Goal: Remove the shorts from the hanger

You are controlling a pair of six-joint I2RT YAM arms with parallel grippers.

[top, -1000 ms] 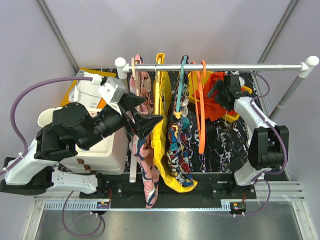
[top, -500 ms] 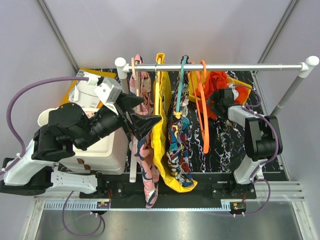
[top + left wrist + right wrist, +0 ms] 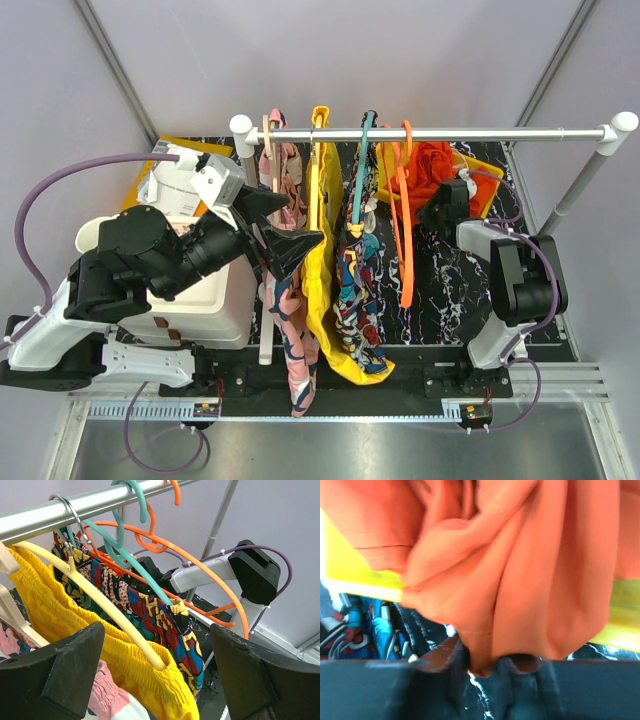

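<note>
The orange-red shorts (image 3: 432,163) lie bunched at the back right, just right of the orange hanger (image 3: 404,215), which hangs from the rail. Whether they still touch it I cannot tell. My right gripper (image 3: 443,206) is at the near edge of the shorts. In the right wrist view the shorts (image 3: 520,565) fill the frame, and the right gripper (image 3: 495,667) is shut on a fold at their lower edge. My left gripper (image 3: 285,237) stands wide open beside the yellow garment. In its wrist view the left gripper (image 3: 155,680) holds nothing and the hanger (image 3: 212,575) arcs behind.
A metal rail (image 3: 500,132) carries a pink patterned garment (image 3: 290,330), a yellow garment (image 3: 325,270) and a multicoloured one (image 3: 355,290) on a teal hanger (image 3: 358,170). A yellow tray (image 3: 487,172) lies under the shorts. A white box (image 3: 205,295) sits at the left.
My right gripper has moved down from above the shorts to their near edge and closed on the fabric. The orange hanger swung slightly. The left arm has not moved.
</note>
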